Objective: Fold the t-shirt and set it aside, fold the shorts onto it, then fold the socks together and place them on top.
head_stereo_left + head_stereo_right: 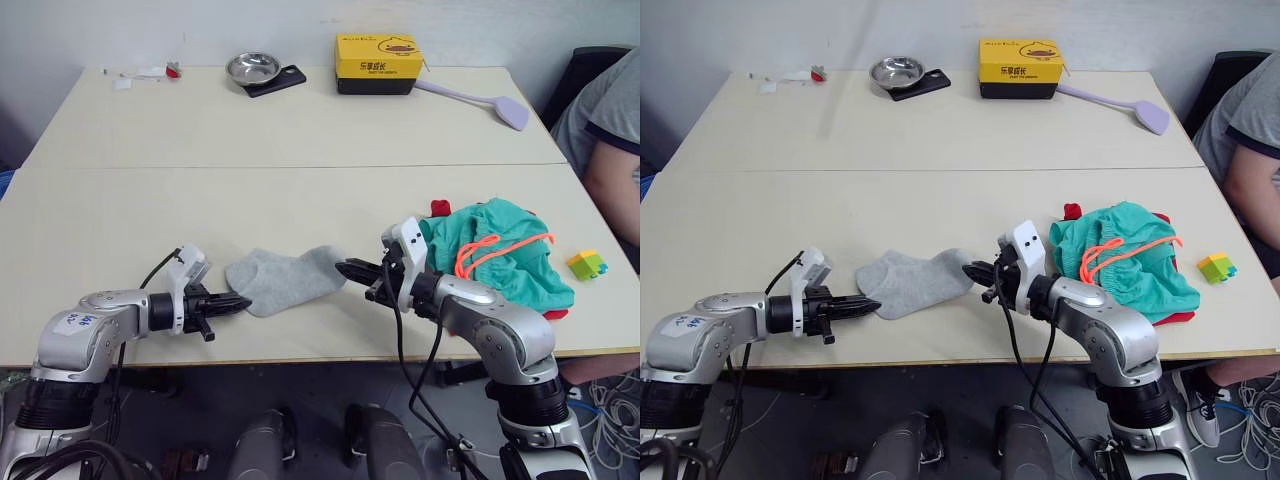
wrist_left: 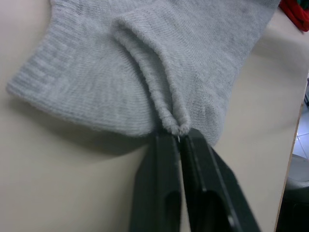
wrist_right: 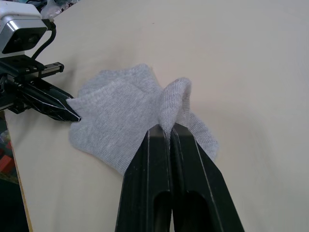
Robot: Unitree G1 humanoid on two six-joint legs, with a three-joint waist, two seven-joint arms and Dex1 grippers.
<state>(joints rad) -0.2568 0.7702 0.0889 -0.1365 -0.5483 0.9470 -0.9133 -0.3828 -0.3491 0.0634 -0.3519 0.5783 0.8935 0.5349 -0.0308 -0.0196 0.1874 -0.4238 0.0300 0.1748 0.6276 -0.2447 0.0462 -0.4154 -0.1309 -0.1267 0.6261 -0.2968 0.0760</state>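
The light grey socks lie flat near the table's front edge. My left gripper is shut on the cuff end, where a pinched ridge of knit rises between its fingers. At the opposite, toe end my right gripper is shut on a raised fold of the socks. To the right the teal-green shorts with an orange drawstring lie bunched on the red t-shirt, of which small edges show.
A yellow box, a metal bowl on a dark phone and a lilac spatula stand along the far edge. A small coloured block sits at the right. A person's arm is beside the table's right side.
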